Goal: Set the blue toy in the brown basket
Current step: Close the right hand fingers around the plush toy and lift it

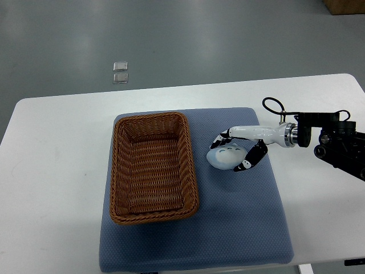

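Note:
A pale blue rounded toy lies on the blue-grey mat, just right of the brown wicker basket. My right hand comes in from the right edge and its black-and-white fingers curl around the toy from above and from the right. The toy still seems to rest on the mat. Nothing lies inside the basket. No left arm shows anywhere in the picture.
The mat lies on a white table with rounded corners. My right forearm with a black cable loop hangs over the table's right side. Two small clear squares lie on the grey floor beyond the table.

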Robot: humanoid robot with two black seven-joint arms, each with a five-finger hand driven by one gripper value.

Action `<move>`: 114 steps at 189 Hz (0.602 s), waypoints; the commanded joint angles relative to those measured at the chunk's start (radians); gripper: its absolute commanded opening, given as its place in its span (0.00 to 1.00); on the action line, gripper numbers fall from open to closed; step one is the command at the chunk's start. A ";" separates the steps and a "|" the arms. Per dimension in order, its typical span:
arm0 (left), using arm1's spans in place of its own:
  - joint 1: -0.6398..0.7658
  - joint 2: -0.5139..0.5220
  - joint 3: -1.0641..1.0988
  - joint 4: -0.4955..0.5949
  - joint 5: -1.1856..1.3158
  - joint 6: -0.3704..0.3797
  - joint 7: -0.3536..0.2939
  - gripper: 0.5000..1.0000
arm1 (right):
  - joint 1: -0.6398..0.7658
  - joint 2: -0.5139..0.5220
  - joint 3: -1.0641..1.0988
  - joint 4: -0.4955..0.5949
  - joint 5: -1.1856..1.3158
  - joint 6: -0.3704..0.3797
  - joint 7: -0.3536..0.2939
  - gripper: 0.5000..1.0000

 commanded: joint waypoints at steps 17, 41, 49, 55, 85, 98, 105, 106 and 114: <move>0.000 0.000 0.000 0.000 0.000 0.000 0.000 1.00 | 0.000 -0.002 -0.014 -0.001 0.000 -0.019 0.001 0.29; 0.000 0.000 0.000 0.000 0.000 0.000 0.000 1.00 | 0.004 -0.003 -0.009 -0.001 0.003 -0.022 0.004 0.01; 0.000 0.000 0.000 0.000 0.000 0.000 0.000 1.00 | 0.006 -0.005 -0.003 -0.001 0.010 -0.022 0.005 0.00; 0.000 0.000 0.000 0.000 0.000 0.000 0.000 1.00 | 0.007 -0.005 0.006 -0.001 0.013 -0.024 0.007 0.00; 0.000 0.000 0.000 0.000 0.000 0.000 0.000 1.00 | 0.010 -0.003 0.041 -0.001 0.020 -0.038 0.022 0.00; 0.000 0.000 0.000 0.000 0.000 0.000 0.000 1.00 | 0.012 0.001 0.056 -0.001 0.020 -0.038 0.060 0.00; 0.000 0.000 0.000 0.000 0.000 0.000 0.000 1.00 | 0.014 0.005 0.063 -0.001 0.020 -0.038 0.077 0.00; 0.000 0.000 0.000 0.000 0.000 0.000 0.000 1.00 | 0.014 0.005 0.063 -0.001 0.020 -0.038 0.077 0.00; 0.000 0.000 0.000 0.000 0.000 0.000 0.000 1.00 | 0.017 0.008 0.073 -0.001 0.020 -0.036 0.094 0.00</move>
